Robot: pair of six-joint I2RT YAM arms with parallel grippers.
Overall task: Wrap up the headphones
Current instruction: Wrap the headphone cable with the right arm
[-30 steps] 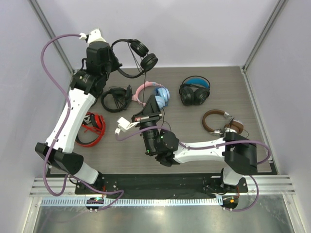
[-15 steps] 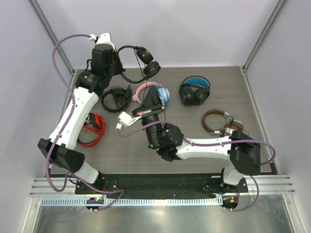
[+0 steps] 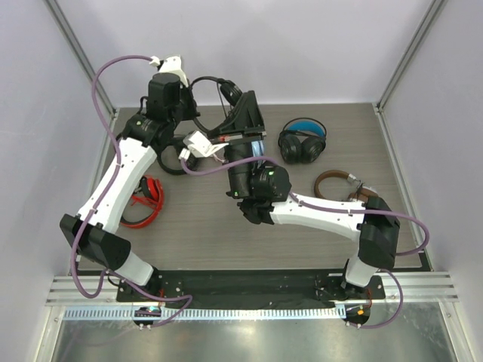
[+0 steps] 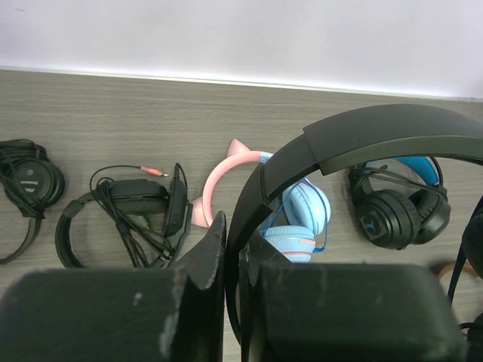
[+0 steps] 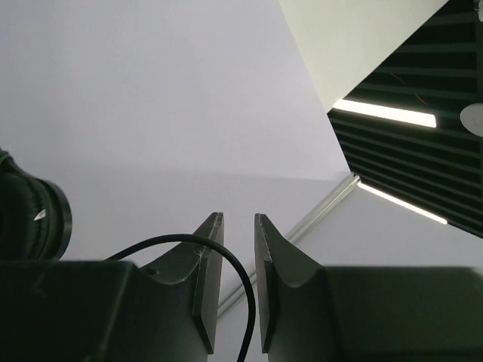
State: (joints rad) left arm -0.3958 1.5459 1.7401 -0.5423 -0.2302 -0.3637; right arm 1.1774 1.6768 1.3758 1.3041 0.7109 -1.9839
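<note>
The slim black headphones [image 3: 216, 80] hang in the air at the back of the table. My left gripper [image 3: 193, 104] is shut on their headband. In the left wrist view the headband [image 4: 377, 136] arcs up to the right out of my left gripper [image 4: 234, 245]. My right gripper [image 3: 247, 104] is raised just right of the headphones and points upward. In the right wrist view my right gripper [image 5: 238, 220] stands open, and the thin black cable [image 5: 243, 290] loops loosely through the gap, unpinched. A dark round earcup [image 5: 30, 211] shows at the left edge.
Other pairs lie on the table: a pink-and-blue pair [image 4: 302, 215], a bulky black pair with blue lining [image 3: 303, 142], a brown pair [image 3: 337, 188], a red pair [image 3: 143, 200] and a black headset [image 3: 177, 156]. Walls close in at the back and both sides.
My left arm carried the headphones a little right. My right arm swung up from mid-table toward the headphones, and its jaws parted, leaving the cable loose between them.
</note>
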